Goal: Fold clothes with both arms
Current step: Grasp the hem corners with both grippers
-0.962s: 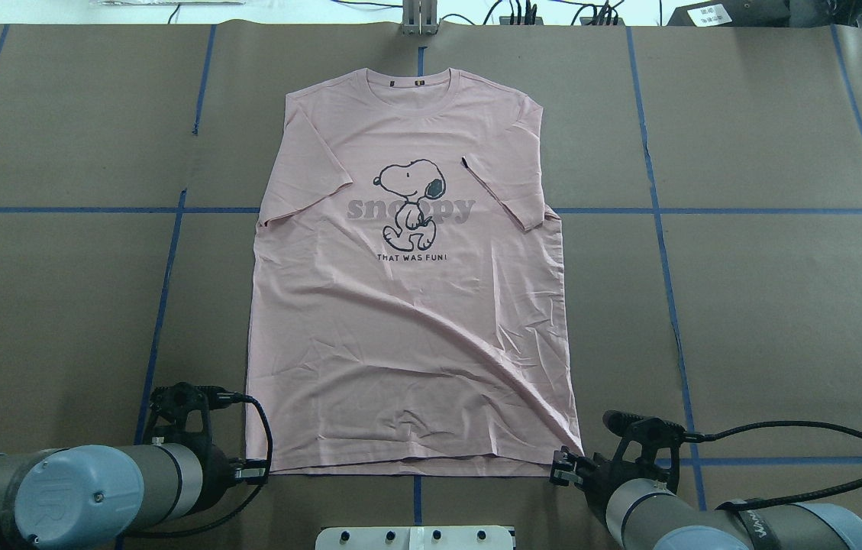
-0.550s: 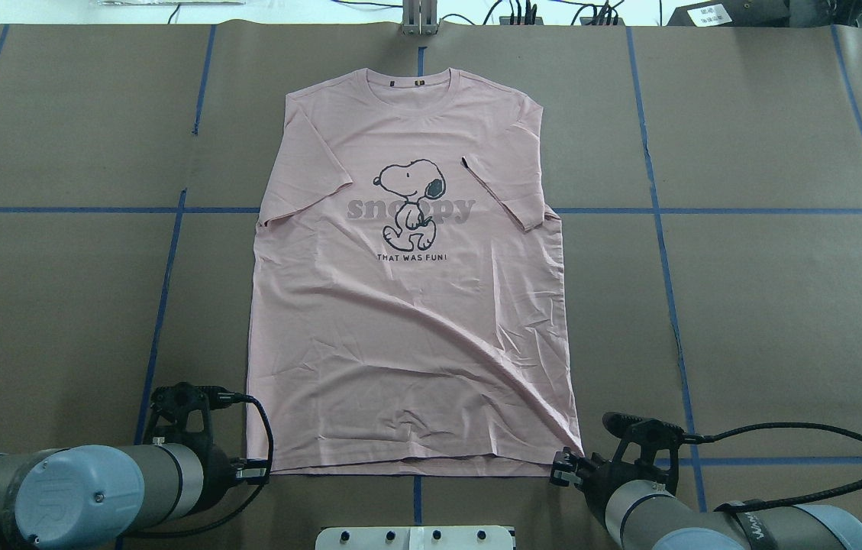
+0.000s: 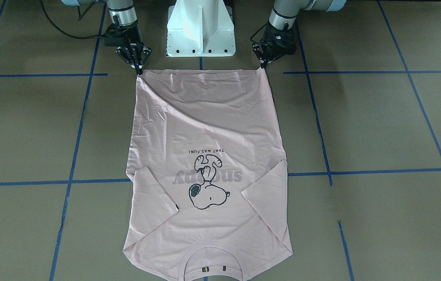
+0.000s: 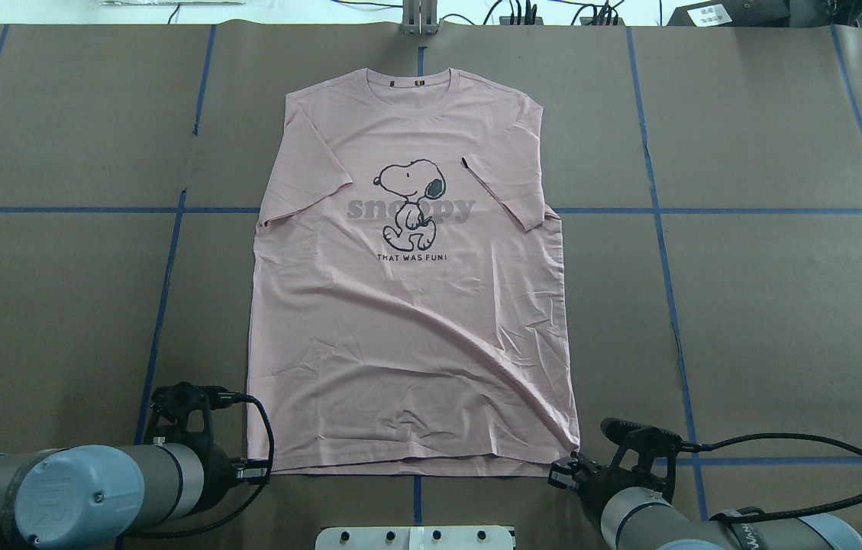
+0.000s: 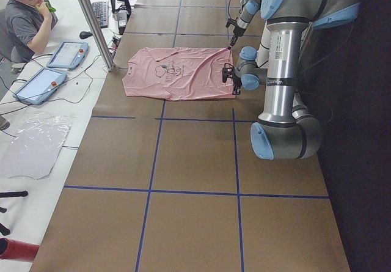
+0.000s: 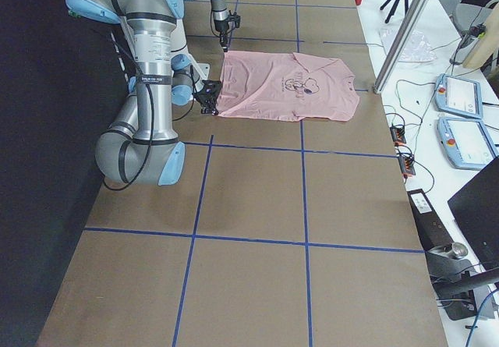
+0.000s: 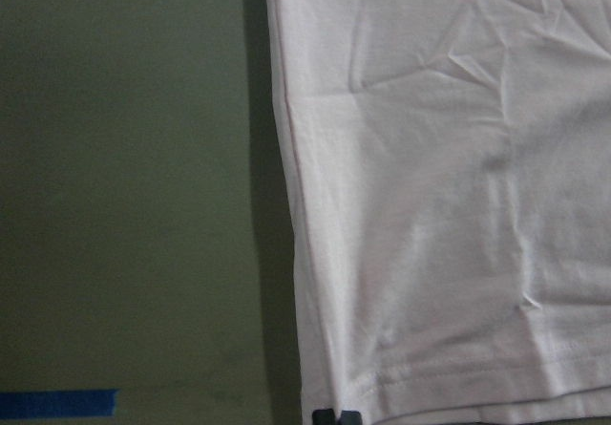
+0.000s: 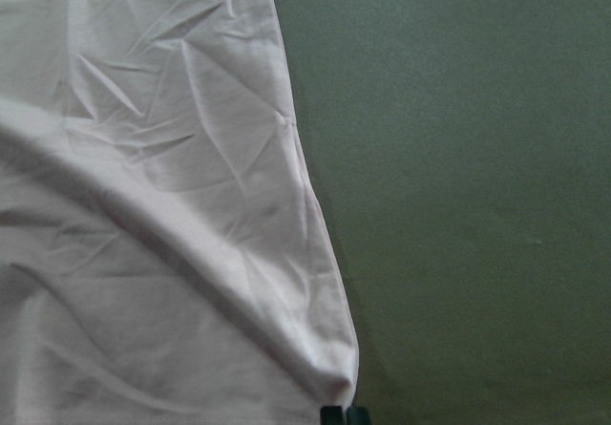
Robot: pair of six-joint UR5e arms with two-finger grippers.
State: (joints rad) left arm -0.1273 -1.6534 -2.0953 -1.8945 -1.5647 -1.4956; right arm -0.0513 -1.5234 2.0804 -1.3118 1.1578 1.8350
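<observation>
The pale pink T-shirt (image 4: 408, 344) lies flat on the table, print up, both sleeves folded inward and the collar far from me. It shows upside down in the front view (image 3: 204, 117). My left gripper (image 4: 253, 473) (image 3: 262, 66) is shut on the hem's left corner; in the left wrist view its fingertips (image 7: 326, 415) meet at the hem edge. My right gripper (image 4: 562, 473) (image 3: 138, 71) is shut on the hem's right corner, where the cloth (image 8: 162, 205) bunches to a point just above the gripper (image 8: 345, 414). Creases run diagonally across the lower half.
The white pedestal base (image 3: 200, 27) stands between the arms, just behind the hem. Blue tape lines (image 4: 163, 290) cross the brown paper table cover. A metal post (image 4: 419, 19) stands past the collar. A seated person (image 5: 24, 15) and control tablets (image 5: 67, 55) are beyond the far edge.
My right gripper has drawn back slightly toward the base, and the hem's right corner has puckered inward with it. The left arm and the rest of the shirt have not moved.
</observation>
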